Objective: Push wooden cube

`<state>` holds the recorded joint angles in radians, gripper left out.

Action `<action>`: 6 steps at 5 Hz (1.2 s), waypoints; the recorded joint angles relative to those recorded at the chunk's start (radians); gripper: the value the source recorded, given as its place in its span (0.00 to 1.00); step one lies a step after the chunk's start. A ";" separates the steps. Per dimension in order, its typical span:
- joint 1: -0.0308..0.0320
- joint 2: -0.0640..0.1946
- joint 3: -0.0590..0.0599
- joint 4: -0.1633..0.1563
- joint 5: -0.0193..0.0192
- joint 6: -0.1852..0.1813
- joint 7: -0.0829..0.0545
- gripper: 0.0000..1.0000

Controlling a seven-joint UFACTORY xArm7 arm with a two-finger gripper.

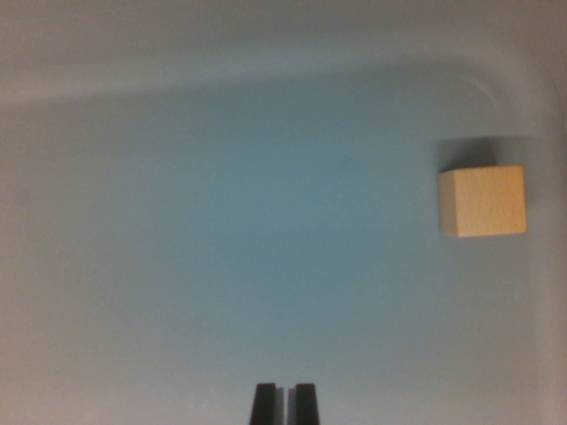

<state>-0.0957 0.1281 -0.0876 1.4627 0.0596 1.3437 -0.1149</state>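
A pale wooden cube (483,201) rests on the light blue-grey floor of a tray, at the wrist view's right, close to the tray's right wall. My gripper (284,403) shows only as two dark fingertips at the bottom centre, pressed almost together with a thin gap and nothing between them. The cube lies well up and to the right of the fingertips, apart from them.
The tray's raised pale rim (266,75) runs along the top and curves down the right side (545,133) just beyond the cube. The tray floor stretches left and centre between the fingertips and the rim.
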 joint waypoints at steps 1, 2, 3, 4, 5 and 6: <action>-0.0116 0.028 -0.008 -0.022 0.0041 -0.045 -0.027 0.00; -0.0116 0.028 -0.008 -0.022 0.0041 -0.045 -0.027 0.00; -0.0236 0.056 -0.017 -0.044 0.0083 -0.092 -0.055 0.00; -0.0236 0.056 -0.017 -0.044 0.0083 -0.092 -0.055 0.00; -0.0357 0.085 -0.025 -0.067 0.0126 -0.139 -0.083 0.00; -0.0357 0.085 -0.025 -0.067 0.0126 -0.139 -0.083 0.00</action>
<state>-0.1314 0.2128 -0.1129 1.3952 0.0722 1.2050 -0.1981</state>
